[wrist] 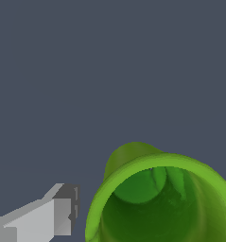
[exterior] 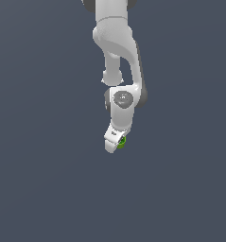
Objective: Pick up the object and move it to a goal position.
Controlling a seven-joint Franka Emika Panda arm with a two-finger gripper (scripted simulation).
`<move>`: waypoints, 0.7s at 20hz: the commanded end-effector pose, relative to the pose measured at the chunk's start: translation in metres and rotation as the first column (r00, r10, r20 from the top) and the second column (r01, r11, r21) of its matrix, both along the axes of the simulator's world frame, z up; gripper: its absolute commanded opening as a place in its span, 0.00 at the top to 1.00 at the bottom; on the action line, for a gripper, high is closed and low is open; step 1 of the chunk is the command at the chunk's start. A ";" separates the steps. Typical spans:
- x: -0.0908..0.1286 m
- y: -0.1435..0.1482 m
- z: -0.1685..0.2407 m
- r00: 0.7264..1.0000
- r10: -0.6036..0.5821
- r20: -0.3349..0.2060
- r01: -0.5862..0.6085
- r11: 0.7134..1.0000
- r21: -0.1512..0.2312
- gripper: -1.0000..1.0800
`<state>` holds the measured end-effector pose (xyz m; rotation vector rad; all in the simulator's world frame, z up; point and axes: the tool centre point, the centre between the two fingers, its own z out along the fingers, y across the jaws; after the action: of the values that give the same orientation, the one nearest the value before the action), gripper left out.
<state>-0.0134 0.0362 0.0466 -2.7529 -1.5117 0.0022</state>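
Cup (wrist: 157,198) is sitting right at the gripper (exterior: 115,145), at about 2 o'clock off the tip, hollow facing the wrist camera; whether the fingers (wrist: 43,220) are clamping it, I cannot tell.

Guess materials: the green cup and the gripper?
Cup: looks like matte plastic, uniform green with soft shading, no glints; thin rim, darker hollow. Gripper: white body like painted plastic or metal, smooth, faint sheen. It's a simulator render, so neither can be confirmed.
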 end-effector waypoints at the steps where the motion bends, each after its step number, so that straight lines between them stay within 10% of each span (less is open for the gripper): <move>1: 0.001 0.000 -0.004 1.000 0.000 0.002 0.000 1.000 0.000 0.04; 2: 0.001 0.000 -0.004 1.000 0.000 0.002 0.000 1.000 0.000 0.04; 3: 0.001 0.000 -0.004 1.000 0.000 0.002 0.000 1.000 0.000 1.00; 14: 0.002 -0.001 -0.003 1.000 0.000 0.003 0.000 1.000 -0.001 1.00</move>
<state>-0.0118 0.0354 0.0435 -2.7551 -1.5118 -0.0013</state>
